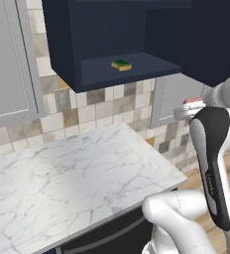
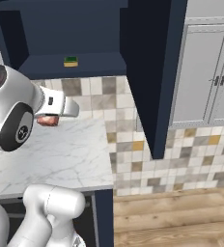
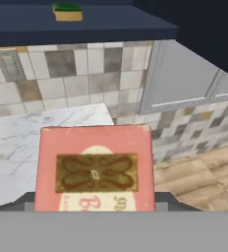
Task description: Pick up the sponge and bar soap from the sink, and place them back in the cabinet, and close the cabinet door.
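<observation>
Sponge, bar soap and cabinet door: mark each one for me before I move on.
sponge (image 1: 121, 65): left base view, on its green top face, on the cabinet floor.
bar soap (image 3: 95, 169): hand view, on the pink face's brown emblem.
cabinet door (image 2: 150, 72): right base view, on the open navy panel's face.

A white marble counter (image 1: 77, 173) runs beneath a backsplash (image 1: 82, 111) of beige, grey and ochre tiles. Light grey panelled wall cabinets (image 2: 208, 72) hang to the right. A wood floor (image 2: 176, 217) lies below the tiles.
</observation>
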Tool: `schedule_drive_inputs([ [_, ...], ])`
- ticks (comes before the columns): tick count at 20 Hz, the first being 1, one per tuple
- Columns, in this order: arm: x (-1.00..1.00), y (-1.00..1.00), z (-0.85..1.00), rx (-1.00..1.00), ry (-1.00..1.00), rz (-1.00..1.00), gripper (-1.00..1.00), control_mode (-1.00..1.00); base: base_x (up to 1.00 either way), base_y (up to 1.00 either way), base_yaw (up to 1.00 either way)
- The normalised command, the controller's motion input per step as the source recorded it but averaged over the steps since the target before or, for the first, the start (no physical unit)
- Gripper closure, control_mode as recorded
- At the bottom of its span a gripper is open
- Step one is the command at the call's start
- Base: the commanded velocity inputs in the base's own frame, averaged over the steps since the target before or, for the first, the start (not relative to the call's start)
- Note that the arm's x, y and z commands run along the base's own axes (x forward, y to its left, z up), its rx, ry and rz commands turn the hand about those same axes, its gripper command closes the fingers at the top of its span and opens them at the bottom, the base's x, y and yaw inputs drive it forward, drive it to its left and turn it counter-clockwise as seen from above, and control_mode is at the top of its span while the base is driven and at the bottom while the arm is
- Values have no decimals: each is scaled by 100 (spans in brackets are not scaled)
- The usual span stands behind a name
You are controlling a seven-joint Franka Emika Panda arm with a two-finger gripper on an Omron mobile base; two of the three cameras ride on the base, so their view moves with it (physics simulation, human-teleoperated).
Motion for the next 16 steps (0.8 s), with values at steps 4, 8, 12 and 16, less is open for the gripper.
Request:
schedule_drive_inputs([
  [4,27,0,33,0,-16,0,100,-100,0,0,0],
  [8,25,0,41,0,-9,0,100,-100,0,0,0],
  [12,32,0,42,0,-3,0,100,-100,0,0,0],
  [16,48,10,25,0,0,0,100,-100,0,0,0],
])
